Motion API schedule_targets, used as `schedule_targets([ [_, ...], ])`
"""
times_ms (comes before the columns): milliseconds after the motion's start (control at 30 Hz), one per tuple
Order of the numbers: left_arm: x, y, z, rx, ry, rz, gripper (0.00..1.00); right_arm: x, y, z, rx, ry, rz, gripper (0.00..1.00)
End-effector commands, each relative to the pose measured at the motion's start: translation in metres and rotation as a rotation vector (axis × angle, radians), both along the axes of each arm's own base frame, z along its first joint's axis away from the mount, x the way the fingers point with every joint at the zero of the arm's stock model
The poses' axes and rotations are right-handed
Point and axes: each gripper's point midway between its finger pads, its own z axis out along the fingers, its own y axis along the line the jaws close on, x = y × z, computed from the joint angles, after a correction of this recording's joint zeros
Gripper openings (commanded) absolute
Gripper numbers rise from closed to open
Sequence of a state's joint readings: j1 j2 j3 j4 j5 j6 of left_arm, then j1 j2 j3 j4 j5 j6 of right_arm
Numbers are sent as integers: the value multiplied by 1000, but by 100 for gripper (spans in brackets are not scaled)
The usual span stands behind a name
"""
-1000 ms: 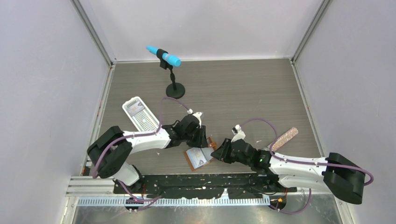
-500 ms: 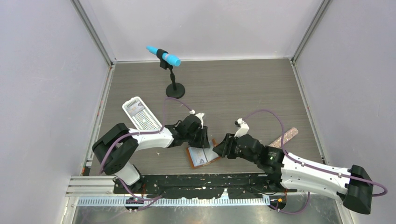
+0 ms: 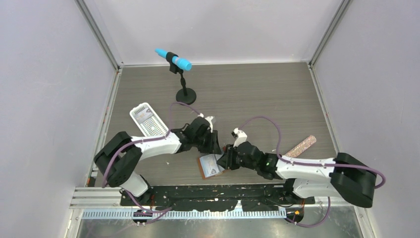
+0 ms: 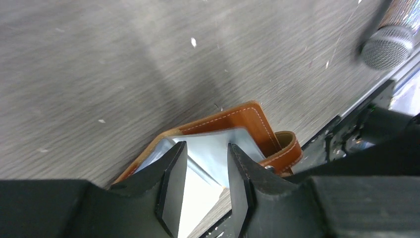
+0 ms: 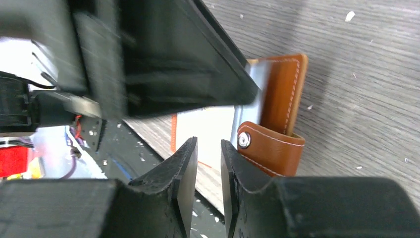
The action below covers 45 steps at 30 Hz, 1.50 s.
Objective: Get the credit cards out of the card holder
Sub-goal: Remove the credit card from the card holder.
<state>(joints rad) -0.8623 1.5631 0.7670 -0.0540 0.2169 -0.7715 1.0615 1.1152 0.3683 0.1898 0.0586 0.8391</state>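
The tan leather card holder (image 3: 204,171) lies open on the table near the front edge, pale blue inside, with a whitish card (image 3: 212,165) showing in it. My left gripper (image 3: 215,147) is open just above the holder's far side. In the left wrist view its fingertips (image 4: 181,148) straddle the pale inner pocket (image 4: 213,153) above the tan cover (image 4: 247,119). My right gripper (image 3: 226,159) is at the holder's right edge, jaws slightly apart and empty. In the right wrist view it (image 5: 208,142) is beside the snap tab (image 5: 270,148) and over the white card (image 5: 208,126).
A white perforated tray (image 3: 151,124) with a pale card-like piece (image 3: 144,115) stands at the left. A blue microphone on a black stand (image 3: 185,94) is at the back. A glittery microphone (image 3: 302,147) lies at the right. The black front rail (image 3: 208,191) runs just below the holder.
My right gripper has moved left and closed in on the holder's right edge. The left gripper has stayed over the holder, shifting only slightly.
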Motion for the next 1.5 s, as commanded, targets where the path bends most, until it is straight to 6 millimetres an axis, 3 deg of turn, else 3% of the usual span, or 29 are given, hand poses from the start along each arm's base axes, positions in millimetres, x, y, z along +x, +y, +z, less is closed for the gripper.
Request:
schedule_targets([
  [0, 20, 9, 54, -97, -22, 44, 38, 2, 7, -15, 30, -14, 10, 30],
  [133, 18, 34, 62, -15, -54, 75, 38, -4, 1, -31, 53, 29, -12, 29],
  [233, 4, 46, 56, 0, -21, 87, 38, -5, -4, -36, 61, 35, -30, 30],
  [533, -33, 48, 39, -61, 21, 70, 35, -6, 0, -32, 85, 45, -28, 29],
  [767, -49, 50, 7, -26, 81, 64, 31, -1, 4, -21, 93, 38, -35, 29],
  [1033, -47, 66, -29, 98, 96, 100, 28, 8, -11, -29, 42, 45, -34, 28],
  [1467, -25, 87, -38, 295, 5, 98, 26, 2, -17, -42, 69, 94, 12, 26],
])
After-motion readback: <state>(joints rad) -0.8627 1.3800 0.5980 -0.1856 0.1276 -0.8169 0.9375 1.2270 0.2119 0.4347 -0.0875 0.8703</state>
